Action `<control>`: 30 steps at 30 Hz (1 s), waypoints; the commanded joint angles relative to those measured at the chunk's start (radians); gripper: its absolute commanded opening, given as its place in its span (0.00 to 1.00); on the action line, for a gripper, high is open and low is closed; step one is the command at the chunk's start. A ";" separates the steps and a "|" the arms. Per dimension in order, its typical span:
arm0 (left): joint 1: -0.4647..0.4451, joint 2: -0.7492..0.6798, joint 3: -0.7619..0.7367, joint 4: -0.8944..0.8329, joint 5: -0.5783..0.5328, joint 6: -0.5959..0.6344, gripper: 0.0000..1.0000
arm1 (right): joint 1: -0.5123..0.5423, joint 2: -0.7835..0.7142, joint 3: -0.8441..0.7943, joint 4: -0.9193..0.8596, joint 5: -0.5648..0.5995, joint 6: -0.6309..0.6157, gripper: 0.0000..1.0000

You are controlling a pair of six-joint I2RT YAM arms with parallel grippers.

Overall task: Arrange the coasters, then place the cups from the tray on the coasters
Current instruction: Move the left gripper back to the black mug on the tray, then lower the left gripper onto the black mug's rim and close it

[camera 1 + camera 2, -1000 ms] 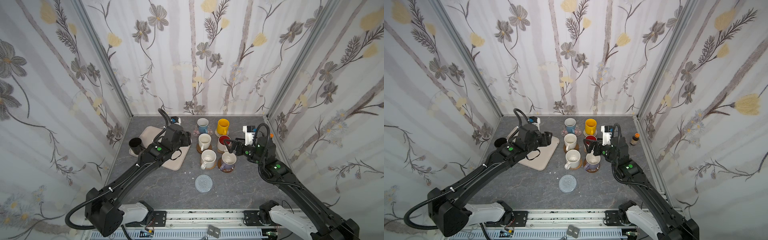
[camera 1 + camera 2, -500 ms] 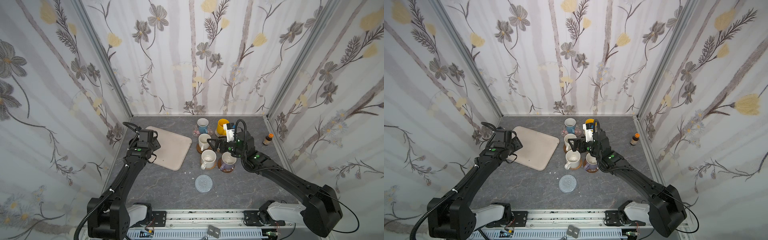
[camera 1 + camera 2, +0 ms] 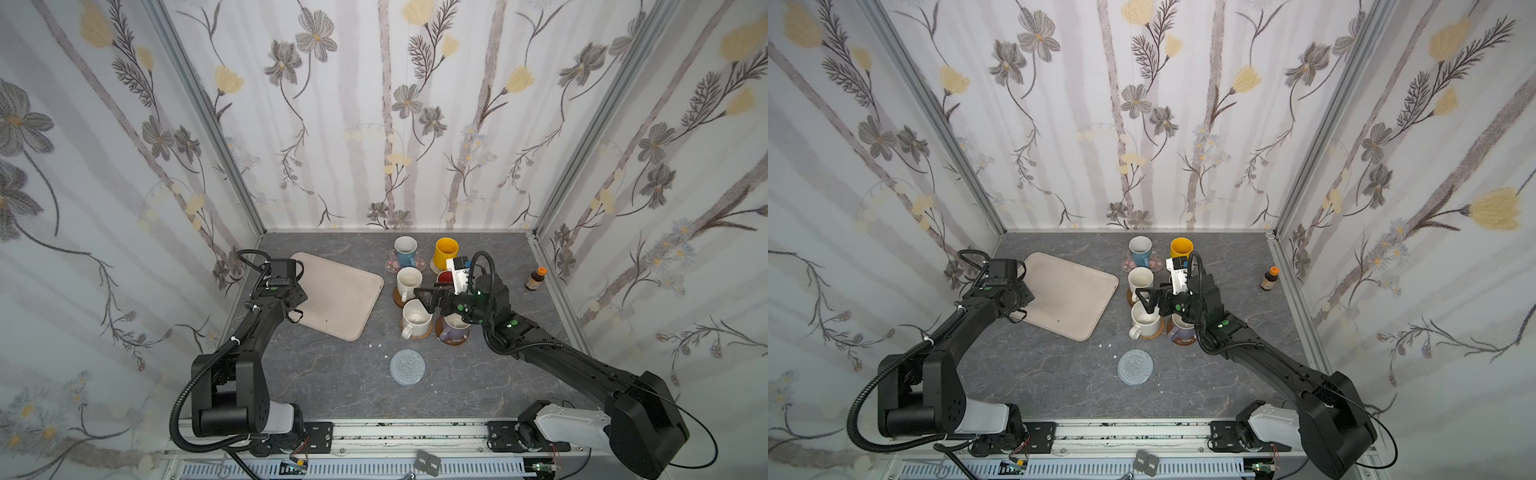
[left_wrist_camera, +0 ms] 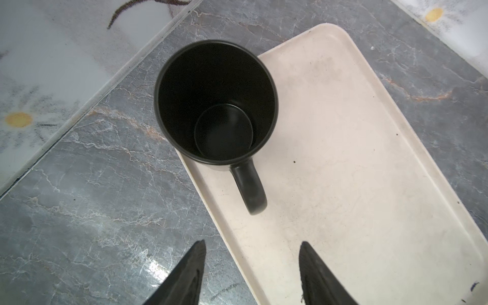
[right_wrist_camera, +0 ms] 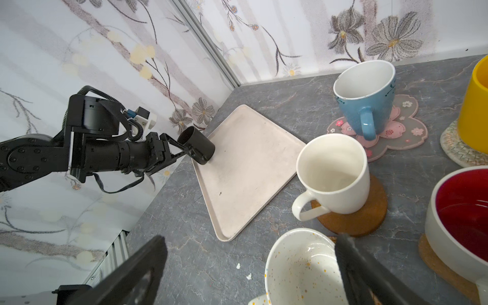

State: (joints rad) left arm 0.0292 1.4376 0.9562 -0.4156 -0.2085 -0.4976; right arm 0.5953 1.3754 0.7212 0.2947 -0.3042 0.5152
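Observation:
The black cup (image 4: 215,105) stands on a corner of the cream tray (image 4: 343,158), its handle pointing at my left gripper (image 4: 252,247). That gripper is open and its tips stop short of the handle. In both top views the left arm hides this cup. My right gripper (image 3: 428,297) is wide open and empty above a speckled white cup (image 3: 415,318) on a rattan coaster. The light blue cup (image 3: 405,249), yellow cup (image 3: 445,249), plain white cup (image 3: 409,282) and lavender cup (image 3: 455,328) each sit on a coaster. The grey woven coaster (image 3: 407,367) lies bare.
A red-lined cup (image 5: 462,211) sits on a brown disc beside the right arm. A small brown bottle (image 3: 535,277) stands near the right wall. The tray (image 3: 336,295) lies askew at back left, close to the left wall. White crumbs (image 3: 376,345) dot the table.
My left arm has swung from over the tray back to its left corner, above the black cup, and its jaws have narrowed a little. My right gripper has moved left over the white cups.

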 commanded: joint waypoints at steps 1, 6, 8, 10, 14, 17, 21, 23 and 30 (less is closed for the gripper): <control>0.007 0.039 0.028 0.003 -0.039 0.000 0.59 | 0.002 -0.010 -0.014 0.058 -0.009 0.002 1.00; 0.012 0.100 0.066 0.002 -0.044 0.001 0.59 | 0.002 -0.018 -0.020 0.061 -0.016 0.000 1.00; 0.015 0.114 0.077 0.001 -0.046 0.003 0.59 | 0.001 -0.016 -0.022 0.067 -0.021 0.002 1.00; 0.018 0.128 0.081 0.001 -0.053 0.009 0.59 | 0.002 -0.008 -0.026 0.076 -0.025 0.005 1.00; 0.033 0.155 0.079 0.002 -0.056 0.019 0.59 | 0.001 0.013 -0.022 0.082 -0.035 0.009 1.00; 0.042 0.176 0.083 0.003 -0.059 0.030 0.59 | 0.002 0.017 -0.022 0.084 -0.033 0.009 1.00; 0.049 0.202 0.092 0.003 -0.064 0.041 0.59 | 0.001 0.029 -0.020 0.083 -0.029 0.010 1.00; 0.049 0.214 0.097 0.005 -0.064 0.043 0.57 | 0.002 0.036 -0.018 0.083 -0.030 0.010 1.00; 0.055 0.252 0.114 0.006 -0.060 0.050 0.50 | 0.002 0.051 -0.016 0.086 -0.033 0.010 1.00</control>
State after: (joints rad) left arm 0.0818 1.6783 1.0576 -0.4149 -0.2428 -0.4522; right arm 0.5961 1.4204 0.6975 0.3298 -0.3309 0.5228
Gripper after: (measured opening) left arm 0.504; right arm 0.996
